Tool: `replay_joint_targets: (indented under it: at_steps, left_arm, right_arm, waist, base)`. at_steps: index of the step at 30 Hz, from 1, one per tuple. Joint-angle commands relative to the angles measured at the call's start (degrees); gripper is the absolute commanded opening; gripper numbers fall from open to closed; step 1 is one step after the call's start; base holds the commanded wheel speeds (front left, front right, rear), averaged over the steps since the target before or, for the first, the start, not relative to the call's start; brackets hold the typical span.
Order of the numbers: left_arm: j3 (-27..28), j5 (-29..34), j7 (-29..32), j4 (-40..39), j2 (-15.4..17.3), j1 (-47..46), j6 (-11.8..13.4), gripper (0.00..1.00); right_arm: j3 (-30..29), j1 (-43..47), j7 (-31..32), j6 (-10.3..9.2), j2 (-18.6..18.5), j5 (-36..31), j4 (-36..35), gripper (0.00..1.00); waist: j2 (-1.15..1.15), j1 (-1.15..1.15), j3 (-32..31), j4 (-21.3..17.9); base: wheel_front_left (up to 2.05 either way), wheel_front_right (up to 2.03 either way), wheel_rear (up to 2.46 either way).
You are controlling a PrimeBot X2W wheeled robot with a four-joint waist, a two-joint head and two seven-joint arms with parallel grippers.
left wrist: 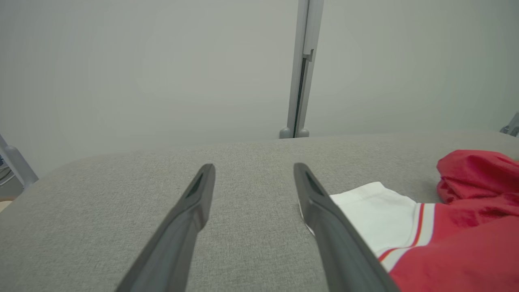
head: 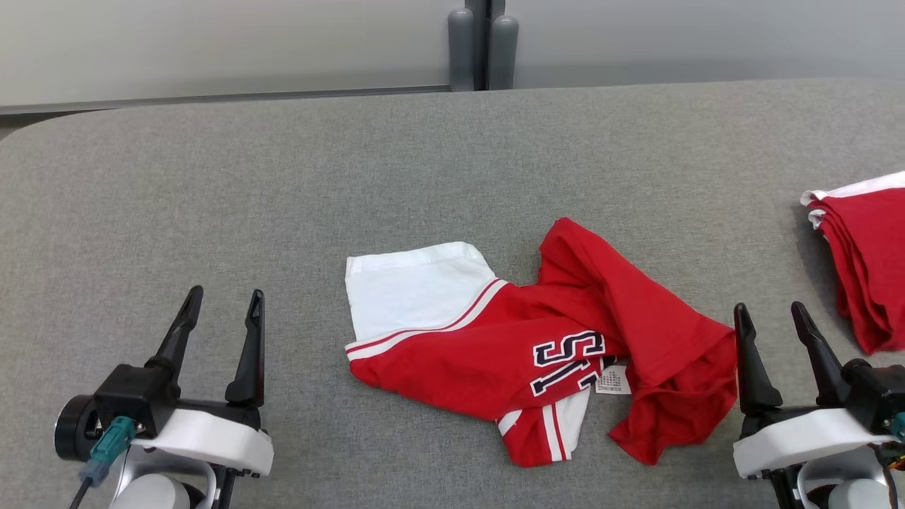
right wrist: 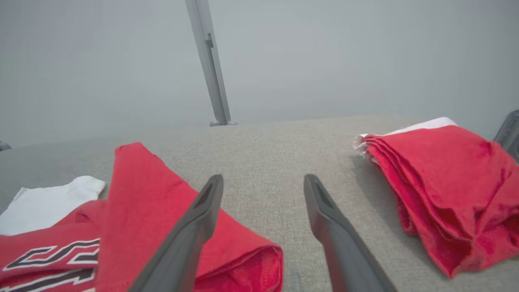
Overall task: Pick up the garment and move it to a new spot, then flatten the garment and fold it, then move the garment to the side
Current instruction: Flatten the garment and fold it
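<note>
You see the garment point(head: 537, 346) lying crumpled, left gripper point(head: 226, 290) and right gripper point(head: 768, 305) spread empty either side of it; flattening, folding and side-shift apparently remain.

A grey, cloth-covered table point(head: 283, 177) runs the width of the room, its far left corner rounded. At its right edge lies a pile of folded red cloth point(head: 866, 261), several layers deep, with a strip of white showing along its far side. Beyond the table's far edge stands a pale wall point(head: 177, 42), divided by a grey upright post point(head: 483, 42) with two rounded feet near the middle of that edge.
</note>
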Motion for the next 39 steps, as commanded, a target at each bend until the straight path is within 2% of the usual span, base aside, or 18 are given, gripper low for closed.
replay_joint_targets:
  at_steps: [1, 5, 11, 25, 30, 35, 39]
  left_arm:
    - [0.09, -0.07, -0.01, 0.27, 0.3, 0.86, 0.56, 1.0]
    - [-0.05, -0.44, 0.02, 0.76, 0.43, 2.51, 0.87, 1.0]
    - [-0.7, -0.72, 0.28, 1.42, 0.34, 4.34, 1.02, 1.0]
    - [-1.9, -1.24, 1.33, 1.72, 0.2, 3.9, 0.81, 1.0]
    - [-4.8, -1.73, 4.31, 3.55, -1.27, 1.74, -1.28, 1.0]
    - [-8.47, -3.19, 8.25, 10.31, -4.19, -1.41, -4.93, 1.0]
    - [-9.33, -5.76, 10.16, 15.53, -6.45, -3.01, -7.16, 1.0]
  right_arm:
    - [0.19, 1.05, 0.64, 0.0, -0.36, -0.98, -1.67, 1.0]
    - [2.03, 4.99, 4.17, 0.0, -1.05, -4.81, -10.1, 1.0]
    - [2.84, 9.26, 7.98, -0.01, 0.18, -5.59, -16.64, 1.0]
    - [2.35, 10.7, 10.01, -0.01, 1.37, -4.88, -19.31, 1.0]
    - [2.64, 9.73, 10.14, -0.01, 1.53, -5.06, -19.71, 1.0]
    - [3.62, 8.56, 9.87, -0.01, 1.69, -5.31, -19.48, 1.0]
    - [3.77, 8.23, 9.66, -0.01, 1.88, -5.17, -19.13, 1.0]
  waist:
    - [0.0, 0.0, -1.07, -0.67]
    - [0.0, 0.0, -3.6, -1.79]
    - [0.0, 0.0, -5.89, -2.33]
    - [0.0, 0.0, -5.88, -2.13]
    - [0.0, 0.0, -4.52, -2.33]
    - [0.0, 0.0, -2.61, -3.33]
    - [0.0, 0.0, -1.68, -4.3]
  base:
    - [0.0, 0.0, 0.0]
    - [0.0, 0.0, 0.0]
    - [0.0, 0.0, 0.0]
    - [0.0, 0.0, 0.0]
    - [0.0, 0.0, 0.0]
    - [0.0, 0.0, 0.0]
    - [0.0, 0.0, 0.0]
